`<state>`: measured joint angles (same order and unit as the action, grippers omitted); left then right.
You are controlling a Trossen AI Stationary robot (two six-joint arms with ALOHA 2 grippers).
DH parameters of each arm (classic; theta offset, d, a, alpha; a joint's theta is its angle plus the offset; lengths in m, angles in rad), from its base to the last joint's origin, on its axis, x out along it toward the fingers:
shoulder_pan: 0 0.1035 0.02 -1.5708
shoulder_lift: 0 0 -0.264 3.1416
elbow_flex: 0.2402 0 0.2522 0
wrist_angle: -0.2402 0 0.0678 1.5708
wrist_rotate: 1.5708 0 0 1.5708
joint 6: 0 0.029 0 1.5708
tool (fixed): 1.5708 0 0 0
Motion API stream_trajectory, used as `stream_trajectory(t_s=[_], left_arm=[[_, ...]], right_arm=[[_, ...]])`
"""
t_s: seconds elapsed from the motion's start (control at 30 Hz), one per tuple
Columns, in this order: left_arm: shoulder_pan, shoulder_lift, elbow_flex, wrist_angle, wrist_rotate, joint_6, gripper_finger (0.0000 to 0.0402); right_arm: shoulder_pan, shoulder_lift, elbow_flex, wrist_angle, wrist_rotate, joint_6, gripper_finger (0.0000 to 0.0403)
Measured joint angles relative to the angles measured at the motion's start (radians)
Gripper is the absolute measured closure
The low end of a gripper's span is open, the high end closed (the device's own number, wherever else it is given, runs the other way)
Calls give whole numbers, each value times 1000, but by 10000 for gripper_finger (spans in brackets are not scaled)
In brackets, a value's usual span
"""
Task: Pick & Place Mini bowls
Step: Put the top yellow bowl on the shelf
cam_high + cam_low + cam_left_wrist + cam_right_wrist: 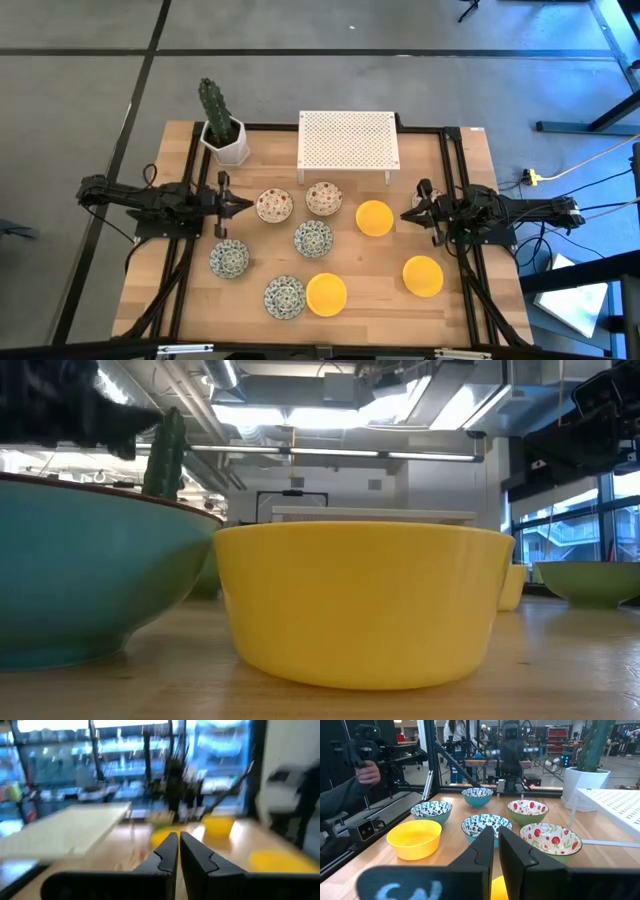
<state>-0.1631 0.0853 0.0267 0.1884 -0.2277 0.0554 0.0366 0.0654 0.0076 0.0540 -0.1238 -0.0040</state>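
the left tool (247, 205) was closed, its fingers pressed together and holding nothing, poised above the worktop (460, 310) at its left side and pointing inward. directly ahead of its tip, just beside it, sat the nearer cream floral bowl (274, 206), with the second floral bowl (323, 198) next beyond. the three blue-green patterned bowls (313, 238) lay off to one side of that line, toward the front edge, the closest of them (229, 259) near the tool's flank.

the right tool (405, 214) was likewise closed and empty, aimed inward from the opposite side. the nearest yellow bowl (374, 218) lay straight ahead of it, almost touching its tip in the overhead view; another yellow bowl (423, 276) sat to its side, and the third (326, 294) farther off.

being round, the bowls offered no long axis to align with. the white perforated rack (348, 140) stood beyond both tools' reach lines, at the back. by my judgement each arm had one bowl squarely ahead of it; neither could grasp without first opening.
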Motion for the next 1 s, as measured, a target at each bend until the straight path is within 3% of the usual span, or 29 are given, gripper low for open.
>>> stream_trajectory(t_s=[0.1, 0.23, 0.47, 0.73, 1.0], left_arm=[[0, 0, 1, 105, 15, -8, 386], [0, 2, 1, 93, 47, -62, 389], [0, 26, 1, -7, -59, -33, 400], [0, 45, 1, 29, -68, 23, 399], [0, 46, 1, 31, -65, 6, 400]], right_arm=[[0, 0, 0, 1, -6, -1, 373], [0, 0, 0, 1, -7, -4, 373], [0, 0, 0, 20, 10, -8, 373], [0, 0, 4, 195, 76, -86, 376], [0, 97, 130, 167, 117, -84, 398]])
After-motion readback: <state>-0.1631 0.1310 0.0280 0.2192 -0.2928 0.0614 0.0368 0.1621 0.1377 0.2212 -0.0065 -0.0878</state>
